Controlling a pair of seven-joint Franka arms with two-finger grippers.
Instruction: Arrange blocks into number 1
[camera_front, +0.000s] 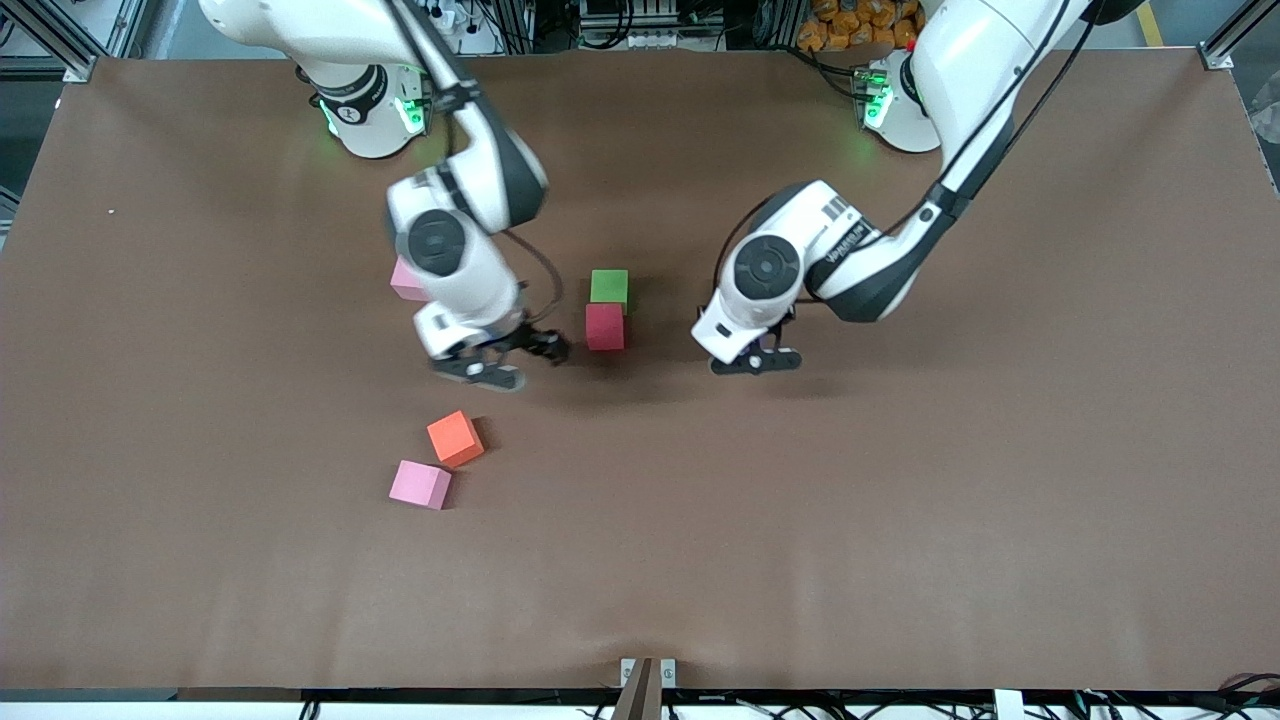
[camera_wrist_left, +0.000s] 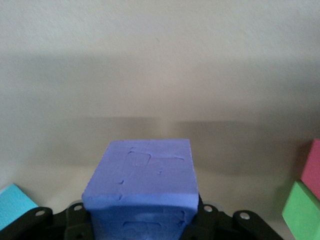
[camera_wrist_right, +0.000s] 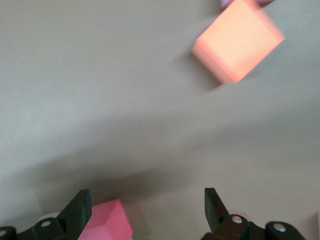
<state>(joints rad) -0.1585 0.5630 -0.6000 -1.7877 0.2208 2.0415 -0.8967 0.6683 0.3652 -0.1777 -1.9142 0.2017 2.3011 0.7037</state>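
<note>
Purple block (camera_wrist_left: 142, 182) is clamped in the left tool (camera_front: 757, 362) (soft foam, dents easily). Right tool (camera_wrist_right: 145, 210), fingers apart, is hung over the counter (camera_front: 900, 520); orange block (camera_front: 455, 438) is best gripped on flat sides.

High front view facing robots, 2 close wrist views downward

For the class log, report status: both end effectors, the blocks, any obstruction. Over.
Left end effector shut on purple block, beside the column. Right end effector open, over table, near orange block. Green block and red block touching. Nothing obstructing.
</note>
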